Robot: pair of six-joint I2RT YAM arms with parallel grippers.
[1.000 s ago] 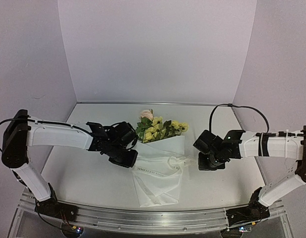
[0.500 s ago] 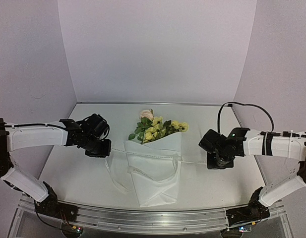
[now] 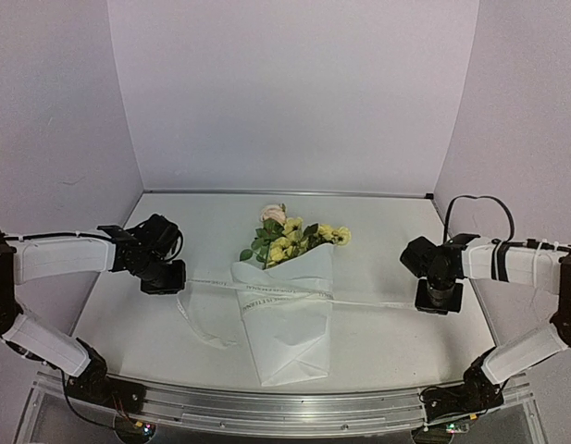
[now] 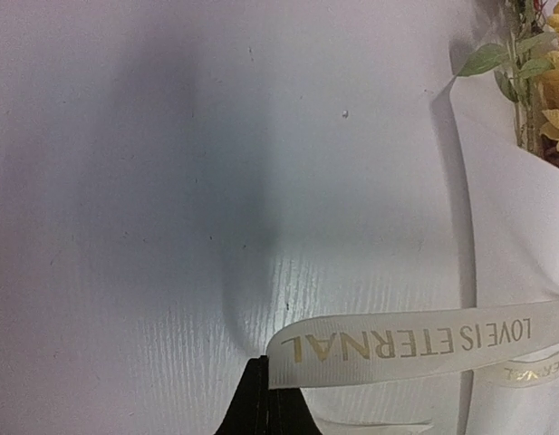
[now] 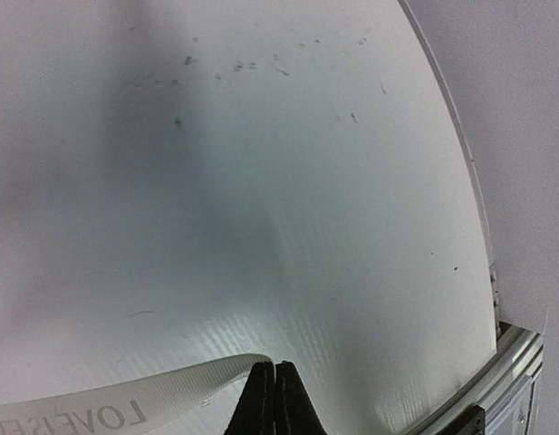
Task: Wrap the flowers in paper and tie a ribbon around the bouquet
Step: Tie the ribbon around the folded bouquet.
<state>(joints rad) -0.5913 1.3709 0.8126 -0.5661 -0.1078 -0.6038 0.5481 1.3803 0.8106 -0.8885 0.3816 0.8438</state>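
The bouquet lies mid-table: yellow and pink flowers (image 3: 290,239) stick out of a white paper (image 3: 287,328) cone. The ribbon (image 3: 266,289) runs tight across the upper part of the cone, from one gripper to the other. My left gripper (image 3: 171,278) is left of the cone, shut on the ribbon's left end. In the left wrist view the printed ribbon (image 4: 415,340) leaves the closed gripper (image 4: 261,362) toward the paper (image 4: 515,227) and flowers (image 4: 555,100). My right gripper (image 3: 437,298), right of the cone, is shut on the other end; its ribbon (image 5: 125,403) trails left from the closed gripper (image 5: 274,366).
A slack loop of ribbon (image 3: 200,326) lies on the table (image 3: 387,351) left of the cone. White walls close in the back and both sides. The table's right edge (image 5: 478,208) and a metal rail (image 5: 519,362) are near the right gripper.
Both arms have moved outward, the left one to the left and the right one to the right. The ribbon between them has been drawn from slack loops to a tight line across the cone.
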